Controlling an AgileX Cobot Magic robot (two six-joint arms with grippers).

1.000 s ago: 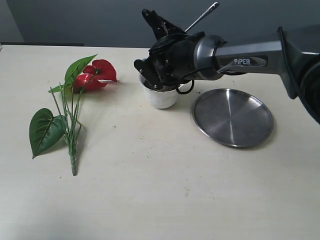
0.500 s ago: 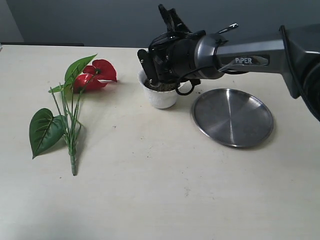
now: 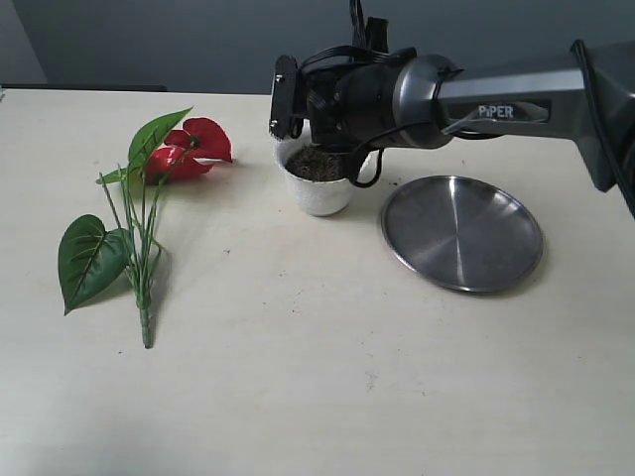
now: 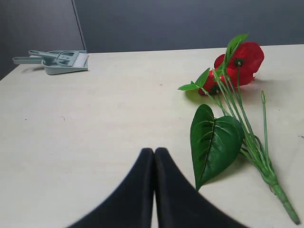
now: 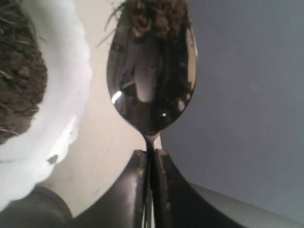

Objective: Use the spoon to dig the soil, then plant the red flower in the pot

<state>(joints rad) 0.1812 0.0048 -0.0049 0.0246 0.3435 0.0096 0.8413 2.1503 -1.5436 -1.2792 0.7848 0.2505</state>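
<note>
The white pot (image 3: 319, 193) stands mid-table, filled with dark soil (image 3: 317, 164). My right gripper (image 3: 288, 99) hovers above and behind the pot's far-right rim, shut on the handle of the steel spoon (image 5: 151, 80). A clump of soil (image 5: 154, 14) clings to the spoon's tip. The pot's scalloped rim (image 5: 61, 95) lies beside the spoon in the right wrist view. The red flower (image 3: 198, 147) lies flat on the table left of the pot, stems toward the front. My left gripper (image 4: 154, 151) is shut on nothing, well above the table short of a green leaf (image 4: 213, 142).
A round steel plate (image 3: 461, 230) lies right of the pot. A grey-green dustpan with brush (image 4: 61, 61) sits at the table's far edge in the left wrist view. A dark wall stands behind the table.
My right wrist has rolled. The spoon has turned with a clump on its tip. The left gripper and flower have not moved.
</note>
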